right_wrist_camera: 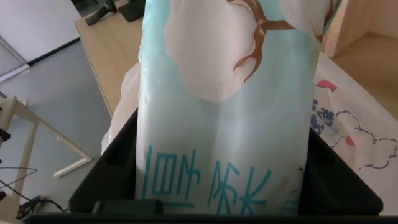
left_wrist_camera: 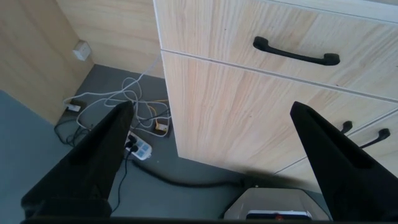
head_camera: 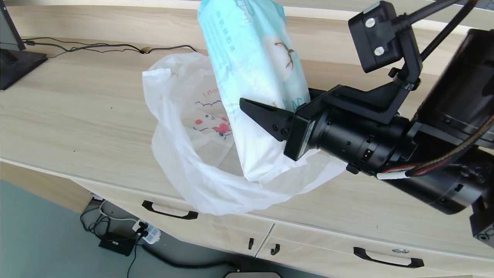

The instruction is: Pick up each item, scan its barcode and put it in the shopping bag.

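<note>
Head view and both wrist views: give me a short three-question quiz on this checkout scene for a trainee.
1. True or false: the right tool is shut on the blue-and-white pack.
2. The shopping bag lies: A on the wooden counter; B on the floor; C inside a drawer.
3. Fill the gap: the left tool, facing the drawer fronts, is open and holds ____.
Key: 1 true; 2 A; 3 nothing.
</note>
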Robot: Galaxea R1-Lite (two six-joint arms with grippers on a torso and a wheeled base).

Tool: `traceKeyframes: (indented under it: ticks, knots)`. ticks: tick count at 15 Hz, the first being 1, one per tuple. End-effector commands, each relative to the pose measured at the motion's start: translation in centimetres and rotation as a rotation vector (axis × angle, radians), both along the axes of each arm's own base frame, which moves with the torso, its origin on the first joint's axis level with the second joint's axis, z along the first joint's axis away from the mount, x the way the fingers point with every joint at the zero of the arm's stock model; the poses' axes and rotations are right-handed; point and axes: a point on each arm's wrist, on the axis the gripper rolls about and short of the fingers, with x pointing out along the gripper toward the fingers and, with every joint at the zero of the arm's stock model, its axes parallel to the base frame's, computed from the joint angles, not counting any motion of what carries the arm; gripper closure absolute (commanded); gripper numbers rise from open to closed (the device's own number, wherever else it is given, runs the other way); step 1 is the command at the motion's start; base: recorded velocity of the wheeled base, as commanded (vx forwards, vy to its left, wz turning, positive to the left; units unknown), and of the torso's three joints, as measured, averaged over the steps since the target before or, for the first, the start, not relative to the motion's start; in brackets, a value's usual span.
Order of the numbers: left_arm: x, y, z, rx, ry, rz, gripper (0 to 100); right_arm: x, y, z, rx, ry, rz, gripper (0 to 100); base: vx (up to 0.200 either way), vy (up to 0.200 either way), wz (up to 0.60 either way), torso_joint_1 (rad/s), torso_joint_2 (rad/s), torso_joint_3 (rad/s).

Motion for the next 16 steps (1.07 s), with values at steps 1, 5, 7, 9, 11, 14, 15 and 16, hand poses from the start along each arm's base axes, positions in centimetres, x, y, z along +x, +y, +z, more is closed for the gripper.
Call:
traceKeyframes:
  ticks: [1,5,7,9,11,14,15,16]
  knots:
    - [0.0,0.0,0.0,0.001,0.001,0.0,0,1.4,0.2,-1.2,-0.016,0.022,-0.028,100,0.0,0.0,0.0,0.0,0.0,0.0]
    - [0.0,0.0,0.0,-0.001,-0.001,0.0,0,1.9,0.6,-3.8,-0.09,0.059,-0.022,100,0.0,0.0,0.0,0.0,0.0,0.0]
    - [0.0,0.0,0.0,-0.001,-0.001,0.0,0,1.7,0.5,-4.8,-0.121,0.064,-0.022,100,0.0,0.0,0.0,0.0,0.0,0.0]
    - [0.0,0.0,0.0,-0.001,0.001,0.0,0,1.7,0.5,-5.9,-0.155,0.057,-0.021,100,0.0,0.0,0.0,0.0,0.0,0.0]
    - [0.0,0.0,0.0,0.001,0.001,0.0,0,2.5,1.6,-6.4,-0.166,0.021,-0.02,100,0.0,0.0,0.0,0.0,0.0,0.0]
    - [0.0,0.0,0.0,0.001,0.001,0.002,0,2.9,3.1,-6.2,-0.156,-0.031,0.058,100,0.0,0.0,0.0,0.0,0.0,0.0]
    - [0.0,0.0,0.0,-0.001,0.001,0.0,0,3.3,3.5,-6.6,-0.183,-0.055,0.07,100,0.0,0.0,0.0,0.0,0.0,0.0]
    - [0.0,0.0,0.0,-0.001,-0.001,0.0,0,3.5,3.6,-7.0,-0.196,-0.053,0.066,100,0.0,0.0,0.0,0.0,0.0,0.0]
